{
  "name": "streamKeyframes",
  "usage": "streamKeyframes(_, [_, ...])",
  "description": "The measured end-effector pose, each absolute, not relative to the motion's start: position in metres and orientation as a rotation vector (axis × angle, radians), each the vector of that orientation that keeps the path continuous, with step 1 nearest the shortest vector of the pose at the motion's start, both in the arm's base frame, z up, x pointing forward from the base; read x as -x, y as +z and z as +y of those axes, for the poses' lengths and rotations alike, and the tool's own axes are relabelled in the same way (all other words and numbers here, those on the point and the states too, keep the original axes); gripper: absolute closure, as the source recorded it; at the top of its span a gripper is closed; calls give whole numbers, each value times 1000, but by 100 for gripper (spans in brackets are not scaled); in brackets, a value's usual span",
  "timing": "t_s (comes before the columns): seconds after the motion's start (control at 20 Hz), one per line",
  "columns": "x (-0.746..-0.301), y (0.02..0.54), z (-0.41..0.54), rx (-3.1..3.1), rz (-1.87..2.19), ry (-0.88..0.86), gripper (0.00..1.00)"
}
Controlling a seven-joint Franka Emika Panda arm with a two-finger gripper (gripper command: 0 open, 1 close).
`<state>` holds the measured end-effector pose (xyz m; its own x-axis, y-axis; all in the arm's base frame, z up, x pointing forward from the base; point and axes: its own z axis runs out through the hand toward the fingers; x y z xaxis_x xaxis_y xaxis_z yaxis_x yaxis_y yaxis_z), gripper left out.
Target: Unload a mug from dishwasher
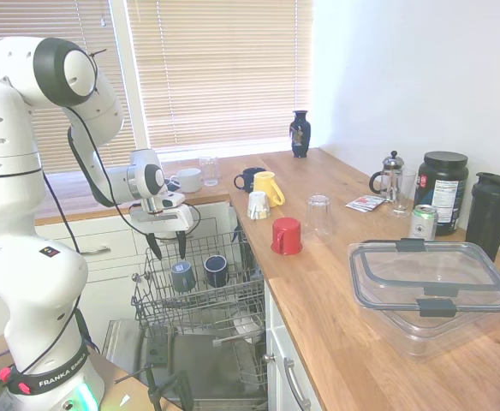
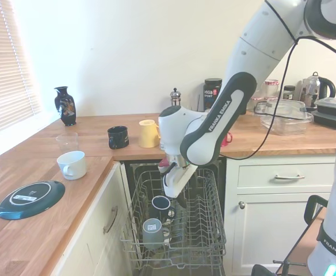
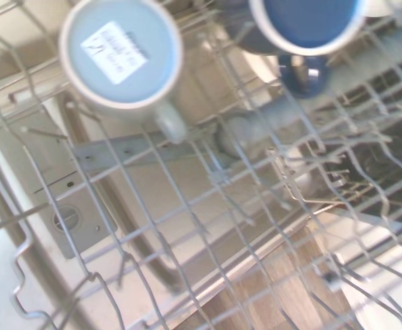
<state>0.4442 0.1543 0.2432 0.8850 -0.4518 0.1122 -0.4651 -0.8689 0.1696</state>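
Note:
The mug (image 1: 181,276) is slate grey-blue and stands upside down in the dishwasher's pulled-out wire rack (image 1: 233,310). A white sticker shows on its base (image 2: 151,228) (image 3: 121,58). Beside it sits a dark navy mug (image 1: 217,270) (image 2: 160,206) with a blue base (image 3: 304,20). My gripper (image 1: 167,248) (image 2: 178,198) hangs open just above the rack, slightly above and behind the grey-blue mug, holding nothing. The dishwasher's steel inner door (image 1: 200,370) lies open below the rack.
On the counter by the rack stand a red mug (image 1: 286,235), a yellow mug (image 1: 267,187), a small white patterned cup (image 1: 258,205), a dark mug (image 1: 249,178) and a glass (image 1: 318,214). A white mug (image 2: 72,165) and a dark plate (image 2: 31,198) sit on the window-side counter.

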Motion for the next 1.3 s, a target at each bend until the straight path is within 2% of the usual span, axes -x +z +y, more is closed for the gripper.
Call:
streamKeyframes(0.55, [-474, 182, 175, -2858, -584, 80, 0])
streamKeyframes(1.3, [-502, 130, 194, -2853, -451, 40, 0])
